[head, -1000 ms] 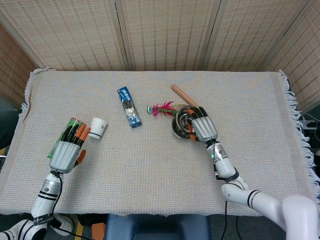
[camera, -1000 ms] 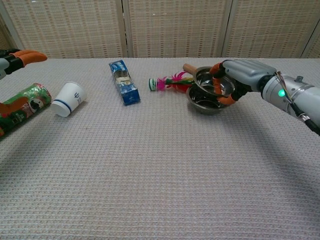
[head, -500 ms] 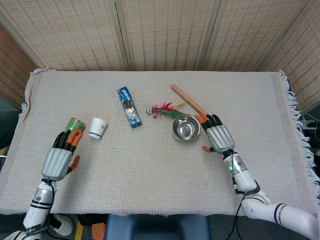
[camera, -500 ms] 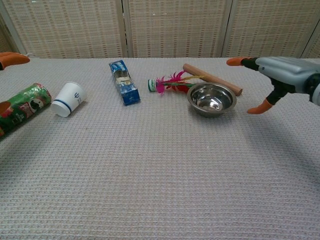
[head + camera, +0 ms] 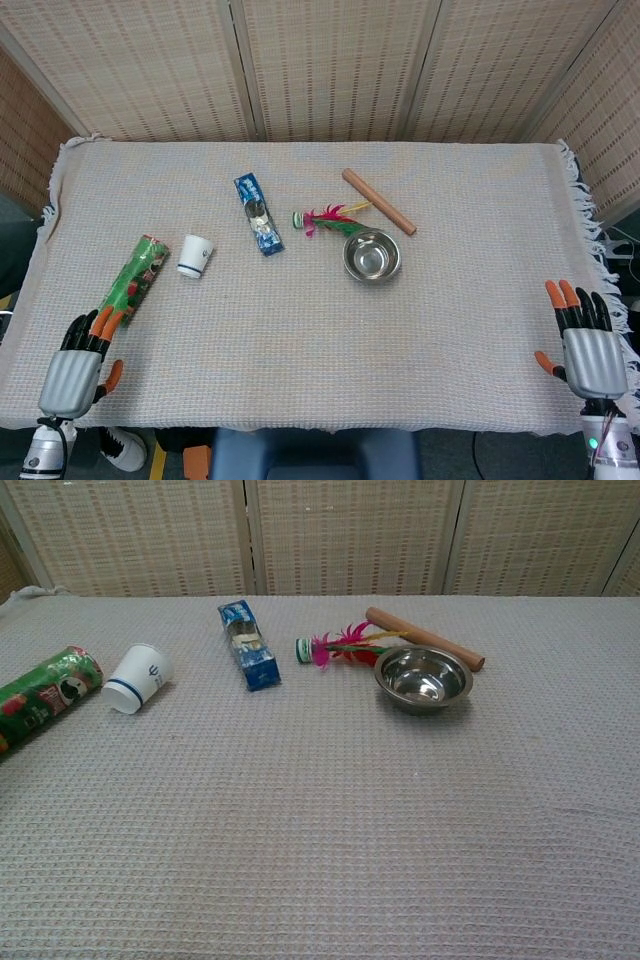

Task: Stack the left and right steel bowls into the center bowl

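Observation:
A steel bowl point(image 5: 372, 256) point(image 5: 423, 677) sits upright right of the table's middle; from here it looks like a single stack, and I cannot tell how many bowls are nested in it. My left hand point(image 5: 76, 360) hangs at the near left edge of the table, fingers apart and holding nothing. At the near right corner my right hand point(image 5: 588, 345) is likewise spread and empty, far from the bowl. Neither hand shows in the chest view.
A wooden stick point(image 5: 378, 201) and a pink feathered shuttlecock point(image 5: 322, 219) lie just behind the bowl. A blue packet point(image 5: 258, 214) lies at centre left. A white paper cup point(image 5: 194, 255) on its side and a green can point(image 5: 134, 279) lie at the left.
My right hand let go of the bowl and drew back to the near right corner. My left hand pulled back from the green can to the near left edge.

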{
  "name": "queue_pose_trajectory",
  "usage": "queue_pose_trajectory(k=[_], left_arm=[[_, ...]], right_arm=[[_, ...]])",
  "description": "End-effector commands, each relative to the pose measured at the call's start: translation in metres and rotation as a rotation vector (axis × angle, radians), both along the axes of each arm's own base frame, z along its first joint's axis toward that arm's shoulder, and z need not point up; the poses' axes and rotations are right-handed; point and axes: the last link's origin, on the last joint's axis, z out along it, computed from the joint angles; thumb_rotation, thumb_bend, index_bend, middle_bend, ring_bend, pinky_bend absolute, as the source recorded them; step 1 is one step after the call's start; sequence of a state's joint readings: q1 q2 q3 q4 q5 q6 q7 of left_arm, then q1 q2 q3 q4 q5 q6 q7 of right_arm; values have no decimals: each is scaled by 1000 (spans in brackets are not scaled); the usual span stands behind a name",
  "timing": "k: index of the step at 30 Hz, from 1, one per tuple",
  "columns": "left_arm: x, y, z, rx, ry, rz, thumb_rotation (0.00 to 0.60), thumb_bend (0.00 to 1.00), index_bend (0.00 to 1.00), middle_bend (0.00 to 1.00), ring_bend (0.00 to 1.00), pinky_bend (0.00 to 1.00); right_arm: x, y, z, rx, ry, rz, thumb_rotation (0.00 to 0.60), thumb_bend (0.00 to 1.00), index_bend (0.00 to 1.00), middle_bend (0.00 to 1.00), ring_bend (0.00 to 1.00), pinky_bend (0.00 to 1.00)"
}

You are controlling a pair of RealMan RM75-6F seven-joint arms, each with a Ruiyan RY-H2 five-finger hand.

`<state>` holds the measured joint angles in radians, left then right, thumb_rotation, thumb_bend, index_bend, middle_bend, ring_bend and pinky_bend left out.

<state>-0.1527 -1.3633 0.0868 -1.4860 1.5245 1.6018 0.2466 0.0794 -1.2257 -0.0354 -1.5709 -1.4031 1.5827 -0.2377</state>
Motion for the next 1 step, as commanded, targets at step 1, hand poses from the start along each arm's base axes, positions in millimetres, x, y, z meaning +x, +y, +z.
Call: queue_pose_trajectory(k=[1], left_arm=[[-5, -6, -2, 12, 0, -5, 600, 438, 0, 0, 0, 81]], right_arm=[[1, 14, 8, 1, -3, 24, 600, 45, 0, 0, 0, 0]])
